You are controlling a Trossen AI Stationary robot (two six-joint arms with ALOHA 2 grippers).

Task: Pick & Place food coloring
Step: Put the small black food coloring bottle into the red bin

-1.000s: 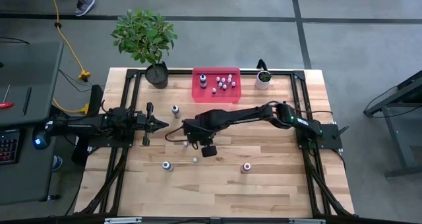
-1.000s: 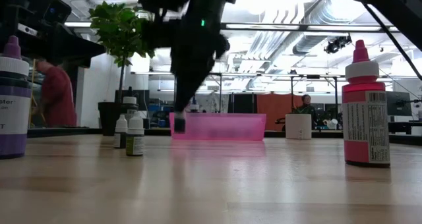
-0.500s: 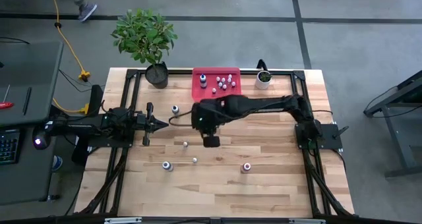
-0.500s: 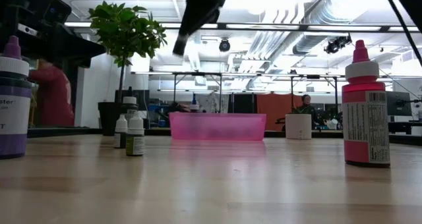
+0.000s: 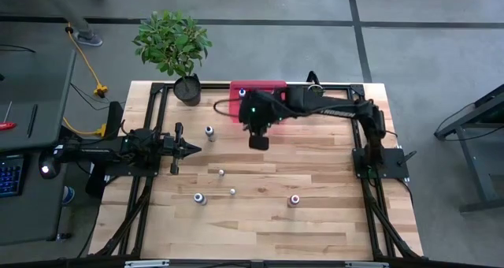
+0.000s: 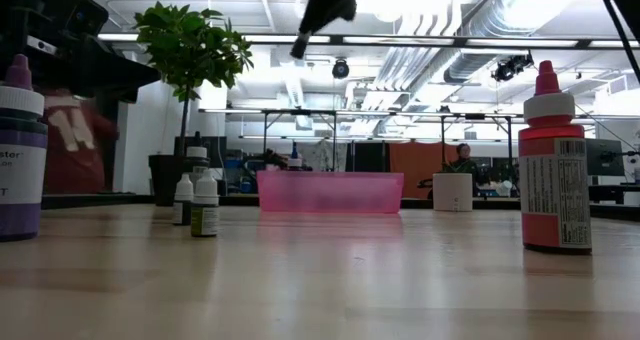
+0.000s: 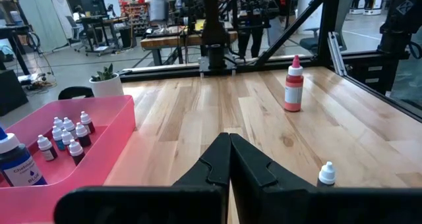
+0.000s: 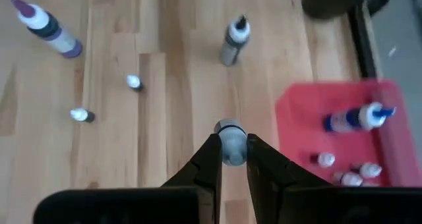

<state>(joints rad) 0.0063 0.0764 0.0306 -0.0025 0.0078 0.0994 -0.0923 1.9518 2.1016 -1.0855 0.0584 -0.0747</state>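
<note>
1. Above the table's far side, the right hand (image 8: pixel 230 159) pinches a tiny bottle (image 8: pixel 230 137) by its whitish cap, body pointing out past the fingertips, so it can drop upright.
2. It hangs beside the pink bin (image 5: pixel 236 89), apparently carrying the bottle there to join the small bottles (image 7: pixel 66 136) and a blue one (image 7: pixel 16 162) already inside.
3. Food coloring left on the table (image 5: pixel 315 221): a purple bottle (image 5: pixel 199 198), a pink bottle (image 5: pixel 294 199), a taller grey one (image 5: pixel 209 132) and two tiny ones (image 5: pixel 221 173).
4. The left hand (image 7: pixel 229 159), fingers pressed together and empty, waits low at the table's left side.
</note>
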